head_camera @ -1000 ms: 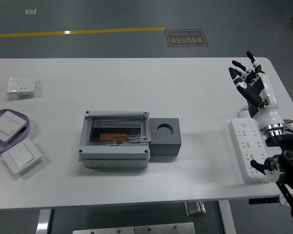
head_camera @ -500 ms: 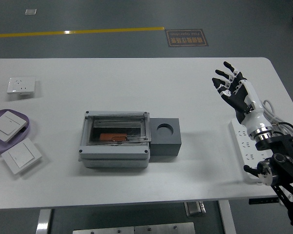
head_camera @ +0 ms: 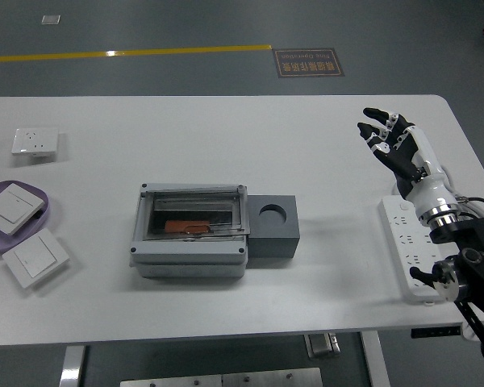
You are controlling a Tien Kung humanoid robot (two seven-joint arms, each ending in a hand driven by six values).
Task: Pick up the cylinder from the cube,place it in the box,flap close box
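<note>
Over at the right end of the table [head_camera: 226,105] the right hand [head_camera: 395,145] is raised with its fingers spread and nothing in them; compared with half a second ago it has drifted a little to the right and up, and its fingers now point more toward the left, while a second ago it was further back near the table's far right corner. It is well apart from the grey cube [head_camera: 273,226] and the box [head_camera: 192,230], which sit touching side by side in the middle. The cube's round socket looks empty and dark, and an orange-red thing [head_camera: 189,226], which I take to be the cylinder, lies inside the box under its clear flap [head_camera: 195,211]; the flap appears to be down over the opening, though I cannot tell if it is fully latched. To my eye the job looks at or near its end, and the hand's wandering reads as a retreat or idle repositioning, not a reach. No left arm is visible. Beneath the right forearm lies a white power strip [head_camera: 410,242]. On the left sit a purple dish [head_camera: 40,218] holding a white switch, another switch [head_camera: 35,257] beside it, and a wall socket plate [head_camera: 35,142]. On the floor beyond is a dark sign [head_camera: 308,61] with writing too small to read, and a yellow line [head_camera: 129,53]; no brand is legible anywhere
</note>
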